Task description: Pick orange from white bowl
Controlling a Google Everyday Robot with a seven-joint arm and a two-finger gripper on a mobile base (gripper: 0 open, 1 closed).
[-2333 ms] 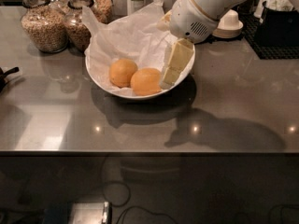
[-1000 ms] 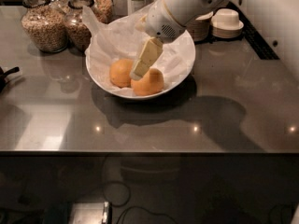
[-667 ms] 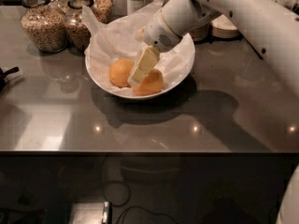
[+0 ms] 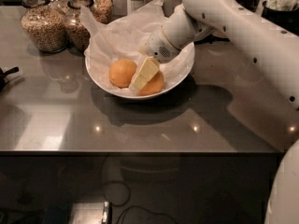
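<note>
The white bowl [image 4: 184, 71], lined with crumpled white paper, stands at the back middle of the grey counter. Two oranges lie in it. The deeper-orange, wider orange [image 4: 155, 85] is on the right. The yellower one [image 4: 122, 72] is on the left. My gripper [image 4: 140, 80] reaches down into the bowl from the right on the white arm [image 4: 224, 17]. Its pale tip sits between the two oranges, over the left part of the deeper orange and hiding part of it.
Glass jars of grain [image 4: 44, 24] [image 4: 78, 26] stand just left of and behind the bowl. A black object [image 4: 5, 75] pokes in at the left edge. A dark container [image 4: 280, 10] is at the back right. The counter's front edge [image 4: 140, 151] runs across the view.
My gripper has moved left and down, from the bowl's right rim to a spot between the two oranges. The oranges and bowl have stayed put.
</note>
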